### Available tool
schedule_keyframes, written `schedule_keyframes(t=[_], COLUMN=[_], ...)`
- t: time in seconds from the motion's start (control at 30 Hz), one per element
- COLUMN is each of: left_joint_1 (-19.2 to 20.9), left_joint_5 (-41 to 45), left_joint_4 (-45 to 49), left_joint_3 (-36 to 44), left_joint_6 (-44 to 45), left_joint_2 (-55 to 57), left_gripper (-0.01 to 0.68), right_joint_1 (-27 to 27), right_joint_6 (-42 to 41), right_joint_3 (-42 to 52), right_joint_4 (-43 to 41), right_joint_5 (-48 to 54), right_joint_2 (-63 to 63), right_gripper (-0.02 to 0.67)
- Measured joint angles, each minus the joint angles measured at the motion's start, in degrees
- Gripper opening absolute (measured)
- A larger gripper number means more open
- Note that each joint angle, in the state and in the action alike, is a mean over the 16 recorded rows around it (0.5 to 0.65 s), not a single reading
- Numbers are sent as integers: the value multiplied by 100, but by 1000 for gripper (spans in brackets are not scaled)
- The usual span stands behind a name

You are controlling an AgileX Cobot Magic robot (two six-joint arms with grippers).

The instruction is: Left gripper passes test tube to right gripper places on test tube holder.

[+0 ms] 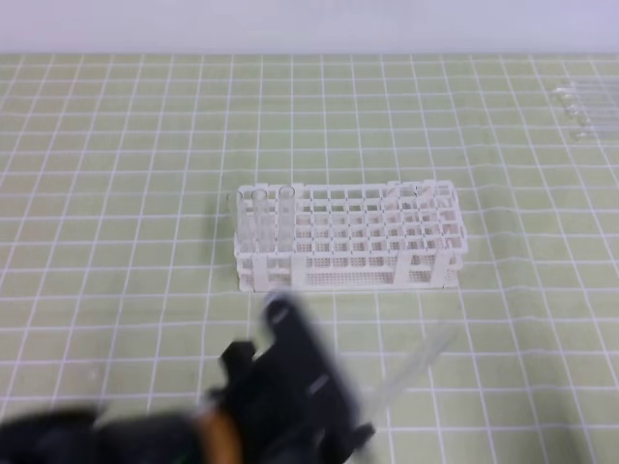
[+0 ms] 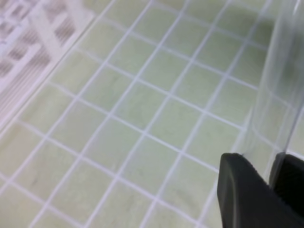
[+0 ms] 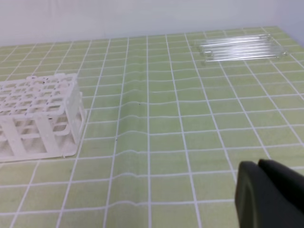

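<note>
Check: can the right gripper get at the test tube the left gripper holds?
Probably yes. The test tube sticks out rightward from the left gripper, over bare mat in front of the test tube holder. The right gripper is low, with nothing visible between.

No readable text, brand, number or sign is shown in any view. The orange label point(image 1: 221, 437) is blurred beyond reading.

Lab bench: test tube holder point(image 1: 345, 235), gridded mat point(image 1: 116, 193)
</note>
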Motion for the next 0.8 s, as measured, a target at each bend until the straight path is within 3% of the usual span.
schedule_keyframes(t=[0.17,0.3,0.8], left_joint_1=[-46,-47,-50], left_joint_5=[-1229,-1746,-1769], left_joint_4=[294,403,470], left_joint_3=[1218,1816,2138], left_joint_6=[0,0,62], left_joint_2=[-738,-1101,-1259], left_gripper=[2,2,3], right_joint_1=[0,0,0], right_joint_6=[0,0,0], right_joint_3=[0,0,0], right_joint_4=[0,0,0], right_joint_5=[0,0,0], right_joint_2=[0,0,0], right_gripper=[-2,-2,-2])
